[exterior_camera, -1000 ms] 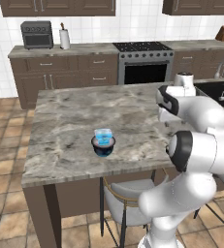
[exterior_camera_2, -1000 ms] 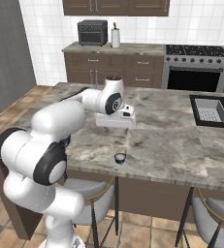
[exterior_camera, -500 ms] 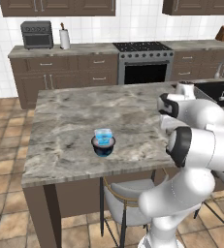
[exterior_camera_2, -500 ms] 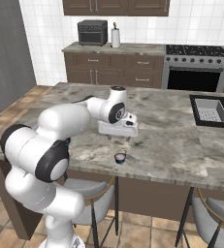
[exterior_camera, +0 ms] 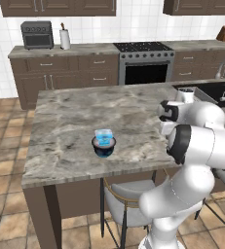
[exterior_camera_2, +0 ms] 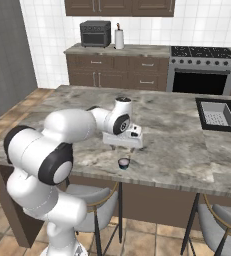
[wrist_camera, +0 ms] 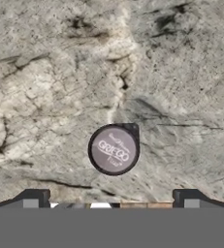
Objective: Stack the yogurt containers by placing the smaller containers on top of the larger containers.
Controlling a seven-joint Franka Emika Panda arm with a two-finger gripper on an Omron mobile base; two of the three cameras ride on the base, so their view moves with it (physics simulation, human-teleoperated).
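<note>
— End effector [exterior_camera_2: 123, 150] first: where is it, and how do the jaws stand?

— It hangs over the near edge of the marble surface [exterior_camera: 70, 116], pointing down, jaws spread wide and holding nothing. Both tips [wrist_camera: 36, 198] show at the bottom of the hand view, far apart.

— And the containers?

— The blue cup [exterior_camera: 103, 136] sits on top of the wide dark container [exterior_camera: 104, 146], upright, toward the left and near part of the surface in the left base view. What the blue cup holds cannot be told. The tiny cup [exterior_camera_2: 123, 163] stands alone on bare marble, well apart from that stack, with its pale lid [wrist_camera: 113, 149] printed "GRIEGO" facing up.

— Where is the tiny cup against the end effector?

— Just below it and slightly nearer the edge in the right base view, not touching. From the hand camera it lies between the two tips' lines, a little ahead of them.

— Anything changed over the last second?

— The hand has mainly lowered, coming closer to the tiny cup. The jaws were wide then too. Neither the stack nor the tiny cup has moved.
</note>
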